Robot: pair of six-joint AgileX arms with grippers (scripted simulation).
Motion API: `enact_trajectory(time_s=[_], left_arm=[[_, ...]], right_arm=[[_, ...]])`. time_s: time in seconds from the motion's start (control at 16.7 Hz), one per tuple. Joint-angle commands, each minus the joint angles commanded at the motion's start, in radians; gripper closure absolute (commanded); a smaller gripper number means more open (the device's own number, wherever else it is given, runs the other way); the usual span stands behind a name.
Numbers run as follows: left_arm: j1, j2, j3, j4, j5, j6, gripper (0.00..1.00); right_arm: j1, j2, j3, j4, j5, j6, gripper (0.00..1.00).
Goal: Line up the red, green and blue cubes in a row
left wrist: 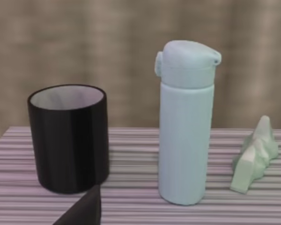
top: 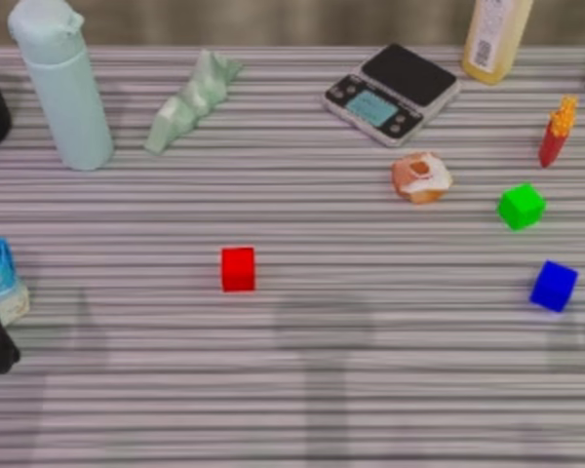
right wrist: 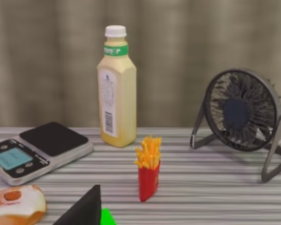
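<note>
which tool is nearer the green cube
Right. The right wrist view has the green cube at its lower edge, just beside the right tool's dark tip. The left wrist view shows only the black cup, flask and pale green object at the table's left end, far from it.

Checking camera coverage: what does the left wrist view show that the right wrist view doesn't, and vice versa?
Only the left wrist view: a black cup, a pale blue flask and a crumpled pale green object.

Only the right wrist view: a yellow bottle, a scale, a carton of fries, a fan, a pastry and a corner of the green cube.

Both: the striped table and a dark wedge at the bottom edge, probably each arm's own gripper.
</note>
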Motion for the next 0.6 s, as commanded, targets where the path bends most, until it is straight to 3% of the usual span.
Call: enact_trajectory(time_s=[0.3,0.6], left_arm=[[-0.018,0.061,0.061,-0.040,-0.001,-0.019,0.00],[-0.102,0.373,0.352,-0.219,0.002,-0.102,0.00]], right_arm=[[0.000,0.000,0.000,0.000,0.000,0.000,0.00],[0.000,0.000,0.000,0.000,0.000,0.000,0.00]])
